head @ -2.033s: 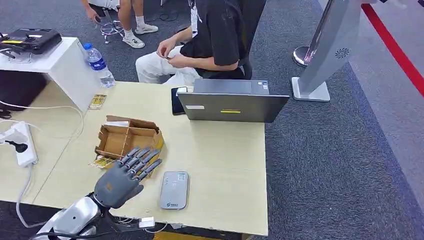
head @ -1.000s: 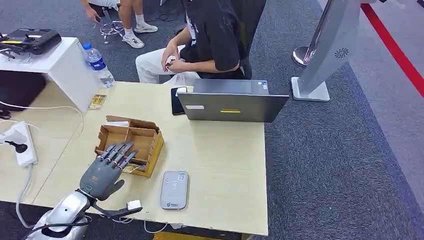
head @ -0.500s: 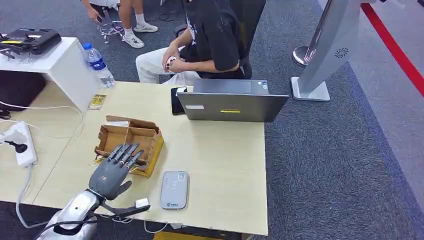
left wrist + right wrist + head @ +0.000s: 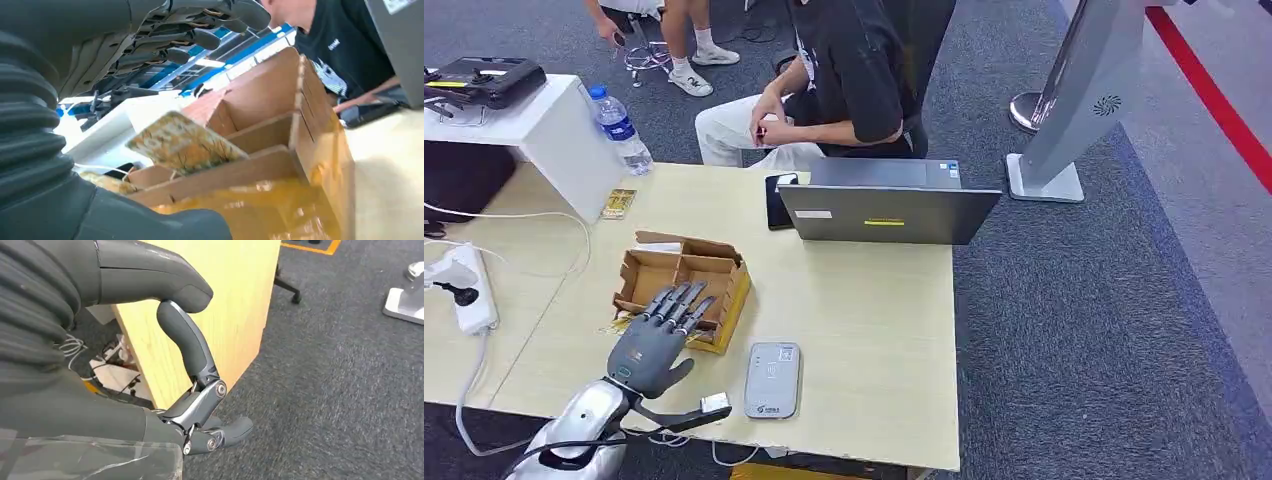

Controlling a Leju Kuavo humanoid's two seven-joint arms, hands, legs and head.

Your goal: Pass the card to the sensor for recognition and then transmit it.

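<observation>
Left hand: your left hand (image 4: 652, 345) hovers over the near edge of the cardboard box (image 4: 686, 285), fingers spread and holding nothing.
Right hand: your right hand (image 4: 197, 390) hangs beside the surface edge above the carpet, fingers curled in, nothing in them.
Card: a patterned yellow card (image 4: 182, 141) stands tilted in a near compartment of the box, just under the fingers (image 4: 200, 37); I cannot tell whether they touch it. More cards (image 4: 626, 325) lie at the box's 7 o'clock corner on the surface (image 4: 864, 320).
Sensor: the grey card reader (image 4: 772, 379) lies flat at 4 o'clock from the box, near your hand but apart from it.
Done: by my reading, nothing but the reach; the card is not yet gripped.
Left: you need to pinch the card, lift it out, bring it over the reader, then hand it on, perhaps to the seated person (image 4: 844, 80) at 12 o'clock behind the laptop (image 4: 889, 213).
Watch: the card leans loosely, so it may slip as you close.
</observation>
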